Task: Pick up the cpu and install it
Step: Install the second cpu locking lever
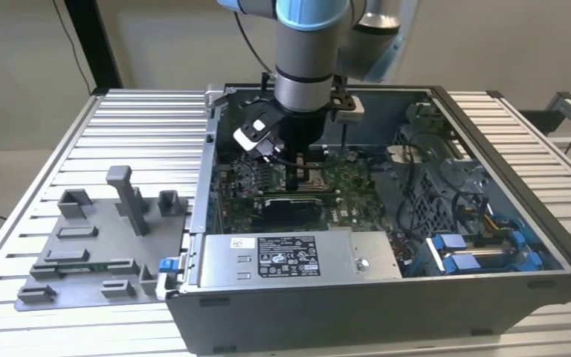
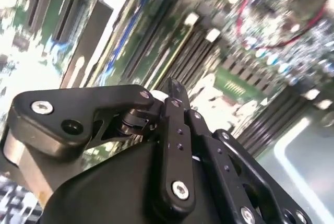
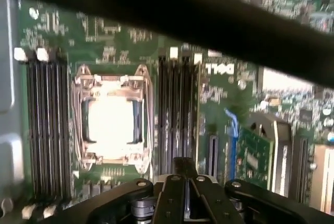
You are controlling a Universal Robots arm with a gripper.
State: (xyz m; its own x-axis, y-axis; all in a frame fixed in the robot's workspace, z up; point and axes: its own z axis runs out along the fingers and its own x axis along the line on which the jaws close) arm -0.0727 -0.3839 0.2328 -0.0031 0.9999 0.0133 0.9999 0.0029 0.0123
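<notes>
The cpu (image 3: pixel 112 127) shows in the first wrist view as a pale, bright square lying flat inside the dark socket's metal frame (image 3: pixel 78 125) on the green motherboard. My gripper (image 3: pixel 185 171) hangs above the board a little to one side of the socket, its black fingers pressed together with nothing visible between them. In the second wrist view the gripper (image 2: pixel 172 87) stands shut over rows of long slots. In the exterior view the gripper (image 1: pixel 299 181) reaches down into the open computer case (image 1: pixel 523 171), right at the socket (image 1: pixel 312 177).
Black memory slots (image 3: pixel 47 130) flank the socket on both sides. A silver power supply (image 1: pixel 296 256) fills the case's near side, with cables and blue drive brackets (image 1: pixel 464 249) on the exterior view's right. A grey fixture block (image 1: pixel 97 245) sits on the slatted table outside the case.
</notes>
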